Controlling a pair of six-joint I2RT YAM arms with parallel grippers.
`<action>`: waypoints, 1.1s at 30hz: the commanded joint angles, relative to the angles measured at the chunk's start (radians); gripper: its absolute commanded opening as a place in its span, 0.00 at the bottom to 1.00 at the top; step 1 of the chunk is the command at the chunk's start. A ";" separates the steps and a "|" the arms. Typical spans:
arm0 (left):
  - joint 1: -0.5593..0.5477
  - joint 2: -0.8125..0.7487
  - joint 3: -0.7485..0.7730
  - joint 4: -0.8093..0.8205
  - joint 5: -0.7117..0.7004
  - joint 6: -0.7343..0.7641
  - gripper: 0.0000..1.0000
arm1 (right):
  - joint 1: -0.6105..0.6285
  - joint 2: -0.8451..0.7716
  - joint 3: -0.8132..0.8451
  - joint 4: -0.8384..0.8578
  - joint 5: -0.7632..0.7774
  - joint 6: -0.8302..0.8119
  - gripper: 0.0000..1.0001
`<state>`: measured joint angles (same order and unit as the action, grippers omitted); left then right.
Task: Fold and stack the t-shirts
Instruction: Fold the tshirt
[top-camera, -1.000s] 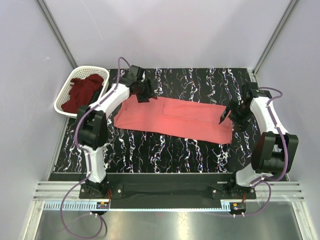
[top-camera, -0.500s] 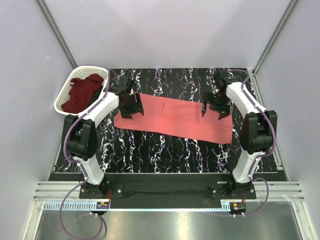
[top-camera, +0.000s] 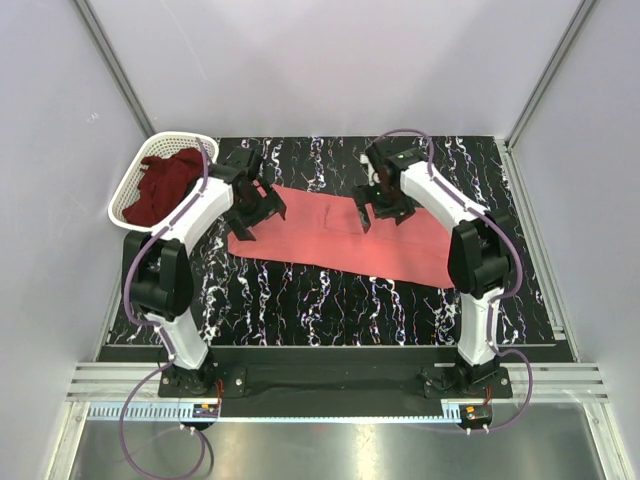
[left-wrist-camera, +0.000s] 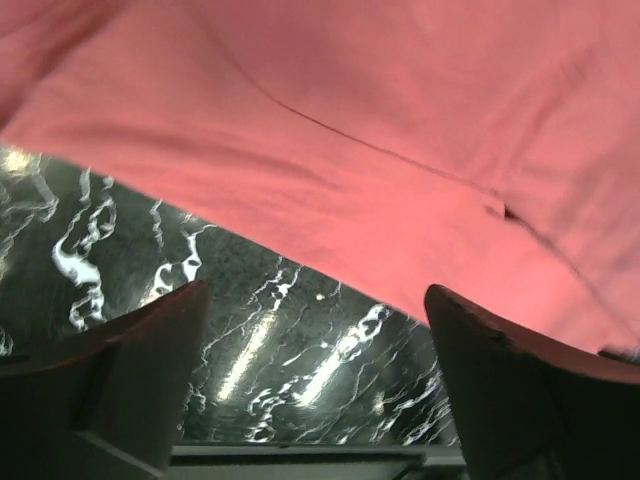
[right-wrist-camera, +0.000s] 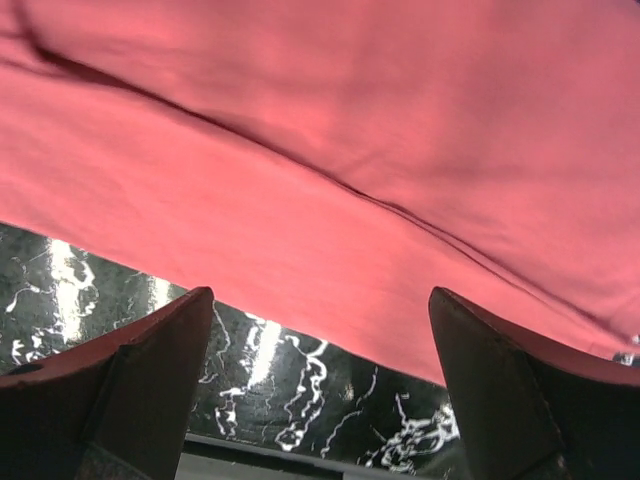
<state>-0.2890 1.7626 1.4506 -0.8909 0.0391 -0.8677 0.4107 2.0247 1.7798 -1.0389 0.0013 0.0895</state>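
The salmon-pink t-shirt (top-camera: 340, 240) lies flat as a long folded strip across the black marbled table (top-camera: 330, 310). My left gripper (top-camera: 256, 212) is open and empty over the shirt's far left end. In the left wrist view the shirt (left-wrist-camera: 380, 130) fills the top, with its edge just beyond my open gripper (left-wrist-camera: 315, 390). My right gripper (top-camera: 377, 211) is open and empty over the middle of the shirt's far edge. In the right wrist view the shirt (right-wrist-camera: 330, 150) again lies just beyond my open gripper (right-wrist-camera: 320, 390). The dark maroon t-shirt (top-camera: 163, 184) lies crumpled in the basket.
A white lattice basket (top-camera: 128, 190) stands at the table's far left corner, tilted against the wall. Pale walls close in the table on three sides. Bare marbled table shows in front of the shirt.
My right gripper has swept left from the shirt's right end to the middle of its far edge. My left gripper has shifted slightly left and nearer. The shirt has not moved.
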 joint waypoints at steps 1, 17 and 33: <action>-0.025 0.073 0.159 -0.123 -0.169 -0.218 0.99 | 0.048 -0.014 0.012 0.095 0.022 -0.117 0.97; -0.038 0.498 0.634 -0.454 -0.174 -0.517 0.99 | 0.065 -0.003 -0.161 0.352 -0.150 -0.401 1.00; 0.001 0.704 0.757 -0.370 -0.151 -0.398 0.99 | 0.020 0.100 -0.223 0.432 -0.205 -0.383 0.99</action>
<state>-0.2966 2.4378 2.1616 -1.3174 -0.0799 -1.3510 0.4454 2.1185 1.5753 -0.6369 -0.1524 -0.3164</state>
